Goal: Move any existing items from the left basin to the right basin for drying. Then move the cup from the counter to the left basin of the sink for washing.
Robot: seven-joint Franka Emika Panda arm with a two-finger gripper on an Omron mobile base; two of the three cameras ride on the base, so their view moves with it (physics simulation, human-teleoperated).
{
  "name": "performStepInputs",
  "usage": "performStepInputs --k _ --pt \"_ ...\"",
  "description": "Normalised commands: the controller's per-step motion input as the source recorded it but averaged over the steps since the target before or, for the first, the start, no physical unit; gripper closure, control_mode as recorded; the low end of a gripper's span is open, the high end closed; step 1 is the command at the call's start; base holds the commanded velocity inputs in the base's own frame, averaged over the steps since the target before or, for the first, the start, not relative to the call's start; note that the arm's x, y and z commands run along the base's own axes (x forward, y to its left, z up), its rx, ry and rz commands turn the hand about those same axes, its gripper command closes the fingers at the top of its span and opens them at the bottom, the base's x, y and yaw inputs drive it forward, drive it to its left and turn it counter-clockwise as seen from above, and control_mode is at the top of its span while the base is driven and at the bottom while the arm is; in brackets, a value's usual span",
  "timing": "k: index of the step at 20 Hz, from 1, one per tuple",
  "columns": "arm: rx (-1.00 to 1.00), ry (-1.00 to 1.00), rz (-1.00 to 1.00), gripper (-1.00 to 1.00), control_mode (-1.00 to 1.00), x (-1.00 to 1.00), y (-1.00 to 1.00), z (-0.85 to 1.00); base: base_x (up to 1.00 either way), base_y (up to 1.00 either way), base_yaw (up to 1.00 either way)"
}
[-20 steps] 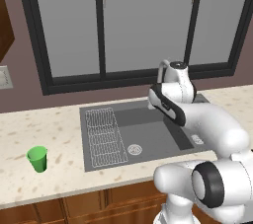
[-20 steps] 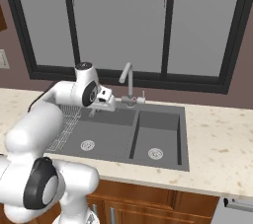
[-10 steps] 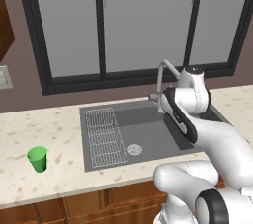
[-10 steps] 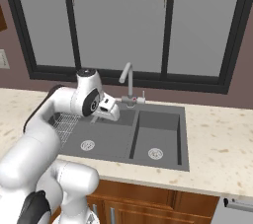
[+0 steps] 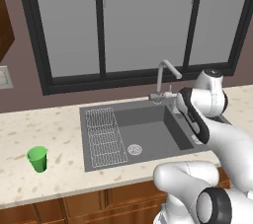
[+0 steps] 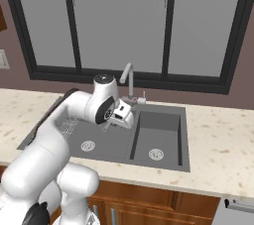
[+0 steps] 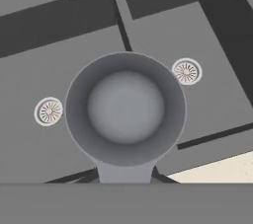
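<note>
body: we see a glossy white rounded arm [image 5: 232, 144] | joints: dark rings | wrist: white block by the faucet [image 6: 128, 78]

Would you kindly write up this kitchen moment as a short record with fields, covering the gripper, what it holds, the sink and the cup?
gripper: shut on a grey bowl-like item, above the divider between the basins
held item: grey bowl-like item, round, open side facing the hand camera
left basin: wider, white wire rack at its left end, round drain
right basin: smaller, longer front to back than wide, round drain, no rack
cup: green, upright on the counter, left of the sink
faucet: slim, silver, behind the sink
</note>
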Motion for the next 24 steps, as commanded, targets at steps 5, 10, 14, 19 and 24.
performStepInputs --k 5,10,14,19,24 --pt "0.05 0.07 -0.01 1.00 -1.00 0.00 -0.48 0.00 0.00 0.00 0.00" --pt "0.06 0.08 0.00 1.00 -1.00 0.00 -0.49 0.00 0.00 0.00 0.00" --pt "0.05 0.06 0.00 1.00 -1.00 0.00 -0.45 -0.07 0.00 0.00 0.00" --pt "0.01 0.05 0.00 1.00 -1.00 0.01 -0.25 -0.28 0.00 0.00 0.00" --pt "0.00 0.03 0.00 1.00 -1.00 0.05 -0.16 -0.33 0.00 0.00 0.00"
